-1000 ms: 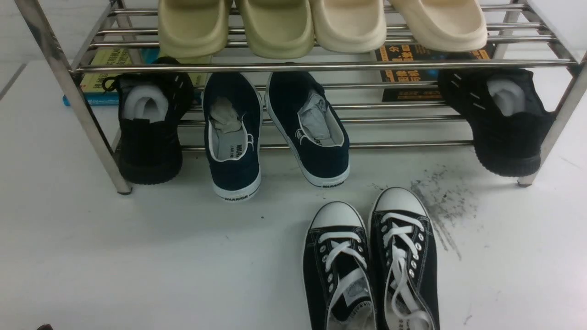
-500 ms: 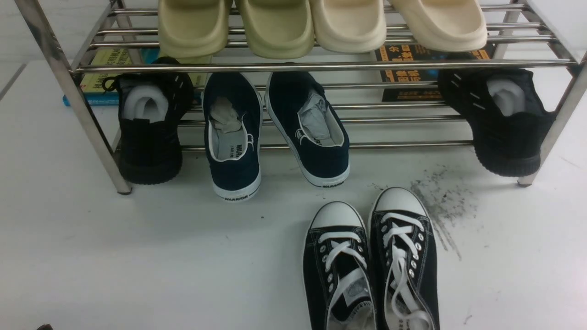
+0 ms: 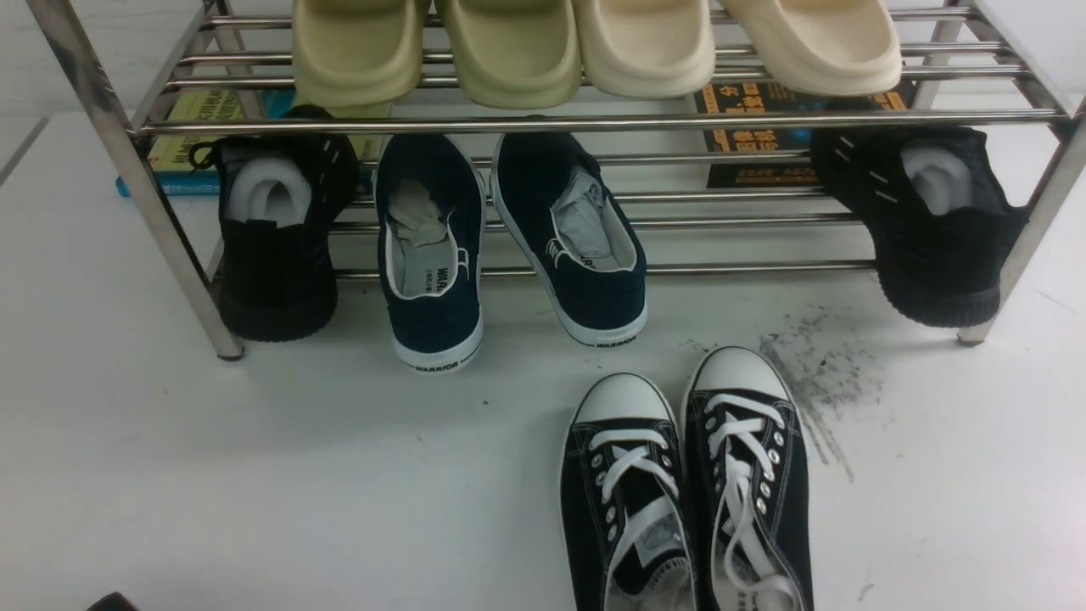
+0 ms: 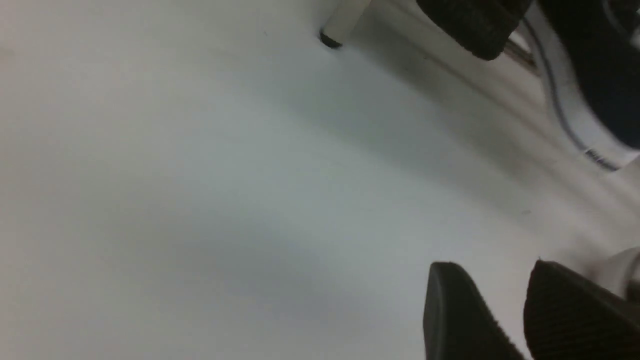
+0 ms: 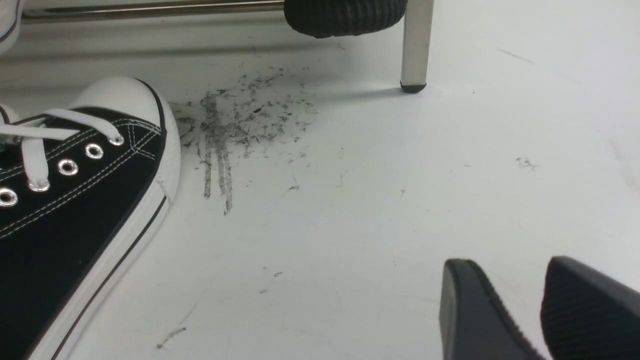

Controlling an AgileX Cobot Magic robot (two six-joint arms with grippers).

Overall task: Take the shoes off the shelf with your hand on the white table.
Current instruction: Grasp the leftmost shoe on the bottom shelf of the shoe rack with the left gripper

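Left claw [image 4: 492, 280] shifted, shoes [image 3: 437, 318] on shelf [image 3: 594, 123]

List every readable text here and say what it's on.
"WARRIOR": white rubber heel sole of the left navy canvas slip-on, and of the right navy canvas slip-on.
Left slip-on's insole print: too small to read.
Black-and-orange book cover: blurred, unreadable.
Yellow book cover: blurred, unreadable.

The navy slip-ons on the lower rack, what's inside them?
Both navy slip-ons hold crumpled paper stuffing above a white lining. The insides of the toe ends cannot be seen, because the canvas uppers cover them.
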